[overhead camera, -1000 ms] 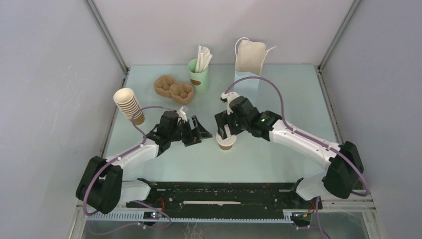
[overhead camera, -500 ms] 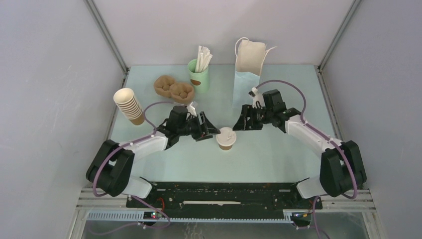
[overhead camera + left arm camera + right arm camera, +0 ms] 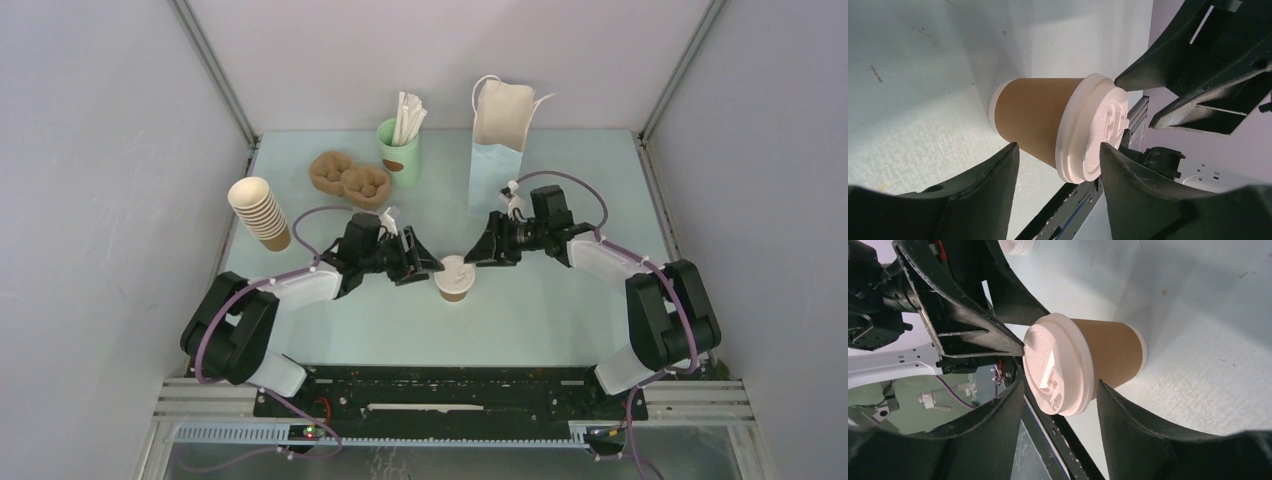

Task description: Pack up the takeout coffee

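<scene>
Object: takeout coffee (image 3: pixel 454 278), a short kraft paper cup with a white plastic lid (image 3: pixel 1094 129). It is seen upright on the table (image 3: pixel 560 310), near the middle and well apart from the tall paper bag (image 3: pixel 503 115) at the far side.

Handling (judged): the cup is expected to be light and its paper wall thin and easily dented. The lid looks press-fitted and could be popped off by a squeeze near the rim. Whether the cup is filled cannot be told, so it should be kept upright. A hold is best taken on the brown wall (image 3: pixel 1035 120), about mid-height below the lid rim, with modest pressure.

Left fingers (image 3: pixel 975 197): spread wide, nothing held. In the top view they are seen just beside the cup's left side. Contact cannot be confirmed.

Right fingers (image 3: pixel 1148 432): also spread wide and empty, just beside the cup on its far right. No gap can be seen.

Pose: both arms are stretched low over the table and angled inward, so the cup is flanked from either side. In both wrist views the cup appears lying sideways. Each wrist is therefore judged to be rolled about a quarter turn, with the fingers' opening line running along the cup's height rather than across its wall.
</scene>
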Motion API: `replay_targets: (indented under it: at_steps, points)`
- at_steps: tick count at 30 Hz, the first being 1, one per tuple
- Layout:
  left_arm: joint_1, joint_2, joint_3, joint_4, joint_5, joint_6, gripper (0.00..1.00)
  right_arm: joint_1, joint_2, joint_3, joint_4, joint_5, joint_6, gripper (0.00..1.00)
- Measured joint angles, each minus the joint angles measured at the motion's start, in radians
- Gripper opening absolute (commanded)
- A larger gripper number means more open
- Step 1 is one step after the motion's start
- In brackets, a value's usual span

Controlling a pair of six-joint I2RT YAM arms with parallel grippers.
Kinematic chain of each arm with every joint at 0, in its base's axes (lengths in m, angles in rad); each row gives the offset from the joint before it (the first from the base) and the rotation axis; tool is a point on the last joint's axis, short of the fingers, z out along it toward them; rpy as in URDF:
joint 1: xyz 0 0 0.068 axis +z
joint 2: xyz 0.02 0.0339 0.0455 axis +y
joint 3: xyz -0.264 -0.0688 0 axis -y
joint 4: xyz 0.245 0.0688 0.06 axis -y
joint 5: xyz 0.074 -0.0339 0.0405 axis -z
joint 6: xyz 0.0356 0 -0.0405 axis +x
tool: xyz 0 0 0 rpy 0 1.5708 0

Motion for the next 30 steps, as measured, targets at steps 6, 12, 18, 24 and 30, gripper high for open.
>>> replay_targets:
  at_steps: [6, 12, 18, 24, 30]
  points:
    - [0.006, -0.047, 0.0, -0.008, -0.005, 0.0, 0.86, -0.077, -0.003, -0.063, 0.056, -0.034, 0.057, 0.66]
    - [0.047, -0.129, -0.03, 0.01, -0.012, -0.006, 0.6, -0.134, -0.006, -0.126, 0.117, -0.076, 0.095, 0.57]
    - [0.052, -0.069, -0.066, 0.04, -0.003, -0.039, 0.5, -0.136, 0.028, -0.142, 0.197, -0.117, 0.141, 0.53]
    - [0.052, -0.034, -0.07, 0.07, 0.005, -0.06, 0.48, -0.134, 0.057, -0.142, 0.248, -0.142, 0.166, 0.51]
    - [0.052, -0.034, -0.083, 0.087, 0.005, -0.069, 0.45, -0.118, 0.09, -0.142, 0.274, -0.155, 0.175, 0.48]
